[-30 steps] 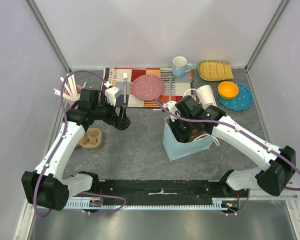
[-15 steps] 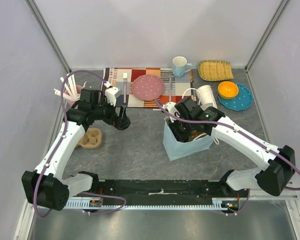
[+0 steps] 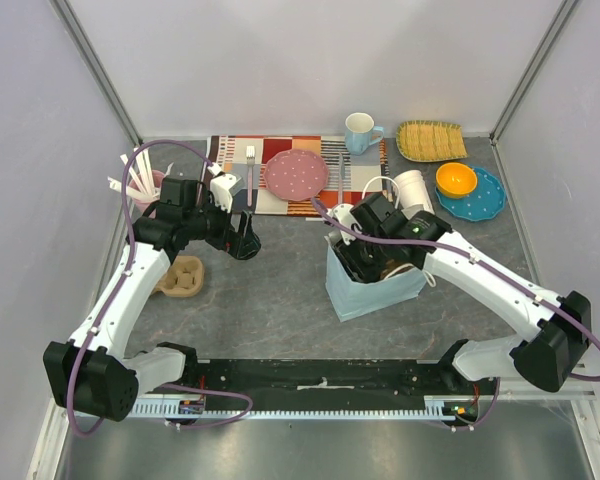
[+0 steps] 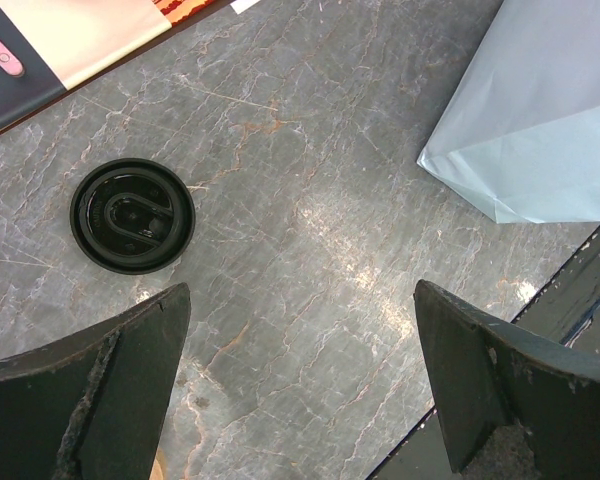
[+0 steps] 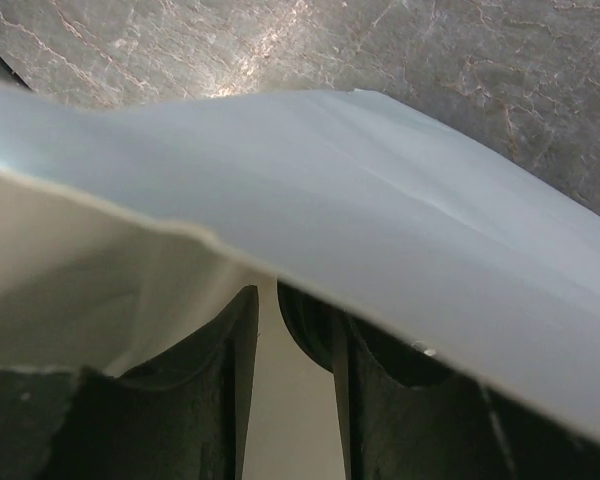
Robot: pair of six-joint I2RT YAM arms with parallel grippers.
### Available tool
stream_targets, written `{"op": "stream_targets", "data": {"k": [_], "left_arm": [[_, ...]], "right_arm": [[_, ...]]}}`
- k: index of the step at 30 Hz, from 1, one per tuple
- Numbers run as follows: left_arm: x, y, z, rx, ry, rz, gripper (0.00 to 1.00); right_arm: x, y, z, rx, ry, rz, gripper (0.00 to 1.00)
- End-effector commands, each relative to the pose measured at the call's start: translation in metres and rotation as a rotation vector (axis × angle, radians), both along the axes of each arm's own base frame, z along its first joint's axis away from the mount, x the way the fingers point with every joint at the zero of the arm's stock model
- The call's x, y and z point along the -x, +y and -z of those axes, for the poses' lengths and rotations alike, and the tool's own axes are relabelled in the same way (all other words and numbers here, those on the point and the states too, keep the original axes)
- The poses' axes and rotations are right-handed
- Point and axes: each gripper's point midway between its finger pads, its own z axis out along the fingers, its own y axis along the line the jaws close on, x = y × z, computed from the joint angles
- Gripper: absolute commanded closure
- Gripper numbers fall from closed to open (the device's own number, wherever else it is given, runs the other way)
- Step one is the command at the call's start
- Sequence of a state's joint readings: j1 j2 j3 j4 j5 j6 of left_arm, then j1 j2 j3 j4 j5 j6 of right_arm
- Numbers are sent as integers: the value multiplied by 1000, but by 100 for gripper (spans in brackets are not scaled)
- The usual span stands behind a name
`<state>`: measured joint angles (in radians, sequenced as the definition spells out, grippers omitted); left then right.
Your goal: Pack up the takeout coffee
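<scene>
A round black lid (image 4: 132, 215) lies flat on the grey table, up and to the left of my left gripper (image 4: 300, 290). That gripper is open, empty and hovering; in the top view (image 3: 243, 243) it hides the lid. My right gripper (image 3: 380, 268) reaches down into the light blue paper bag (image 3: 375, 292). Its fingers stand close together with a cream surface between them, which looks like the paper cup (image 5: 285, 400). The edge of another round black lid shows at its tip in the bag. The bag's wall (image 5: 380, 180) hides the fingertips' far ends.
A brown cardboard cup carrier (image 3: 180, 277) sits by the left arm. A stack of cream cups (image 3: 412, 188) lies behind the bag. At the back are a striped placemat with a pink plate (image 3: 295, 173), a blue mug (image 3: 359, 131), a wicker tray (image 3: 430, 140) and an orange bowl (image 3: 457, 180).
My right gripper has shifted very slightly inside the bag. The left arm and the lid have not moved.
</scene>
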<state>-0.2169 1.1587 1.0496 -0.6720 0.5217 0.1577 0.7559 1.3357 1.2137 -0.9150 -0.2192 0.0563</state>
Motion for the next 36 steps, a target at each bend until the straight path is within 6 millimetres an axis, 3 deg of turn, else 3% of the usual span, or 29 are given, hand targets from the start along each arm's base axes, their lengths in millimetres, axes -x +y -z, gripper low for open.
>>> {"op": "stream_targets", "data": {"k": [1, 22, 31, 36], "left_arm": [[-5, 1, -6, -20, -41, 17, 0], [-7, 0, -8, -21, -50, 20, 0], [-11, 0, -19, -19, -71, 17, 0], [-22, 4, -39, -40, -124, -7, 0]], "right_arm": [[-4, -1, -20, -9, -30, 10, 58], [-12, -12, -72, 3, -128, 35, 46], [-15, -16, -105, -12, -183, 42, 43], [-20, -26, -127, -2, -241, 76, 43]]}}
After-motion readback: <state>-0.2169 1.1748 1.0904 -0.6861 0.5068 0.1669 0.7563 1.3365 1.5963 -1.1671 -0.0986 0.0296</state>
